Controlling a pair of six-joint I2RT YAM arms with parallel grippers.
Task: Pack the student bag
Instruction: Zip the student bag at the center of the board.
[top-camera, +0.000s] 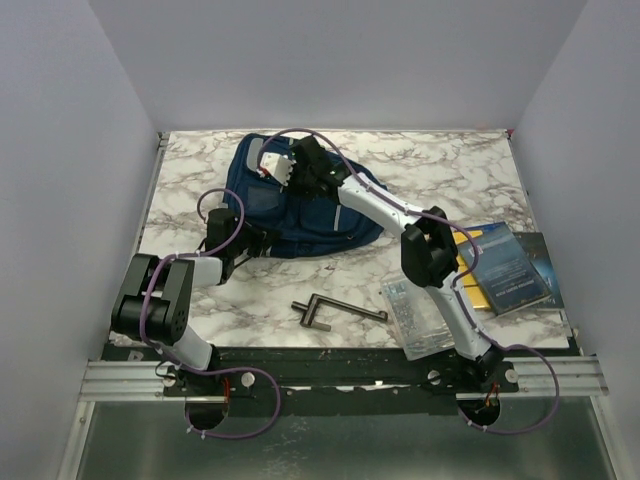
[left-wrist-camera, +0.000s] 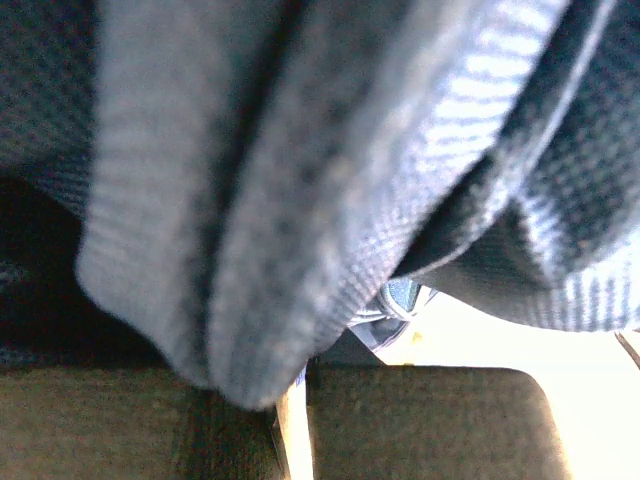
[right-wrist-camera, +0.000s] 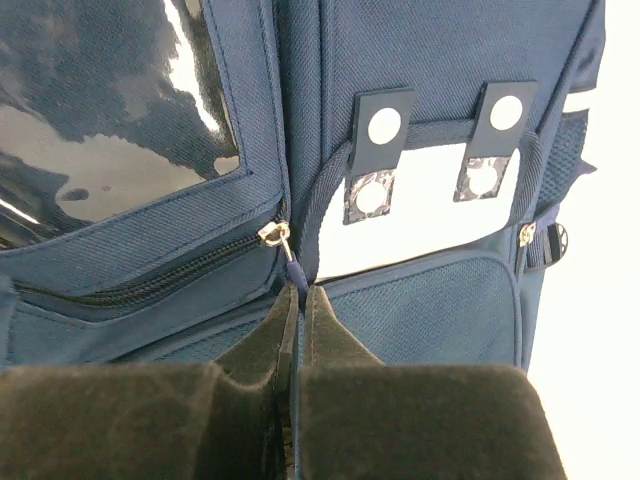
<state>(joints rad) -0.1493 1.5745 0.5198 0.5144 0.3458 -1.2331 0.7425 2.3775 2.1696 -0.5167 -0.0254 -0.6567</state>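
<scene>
The student bag (top-camera: 290, 220) lies flat on the far middle of the marble bench (top-camera: 200, 170), and both arms reach onto it. At the bag's near left edge, the left gripper (left-wrist-camera: 290, 420) has its pads drawn together, pinching a thick fold of the navy fabric that fills the left wrist view. On the bag's far part, the right gripper (right-wrist-camera: 297, 330) is pressed tight on a thin navy pull tab (right-wrist-camera: 296, 280) hanging from a silver zip slider (right-wrist-camera: 275, 235), beside the bag's glossy clear pocket (right-wrist-camera: 100, 130). Nearer than the bag lies a dark metal tool (top-camera: 335, 310). A clear plastic case (top-camera: 420, 318) and some books (top-camera: 512, 265) lie to the bag's right.
</scene>
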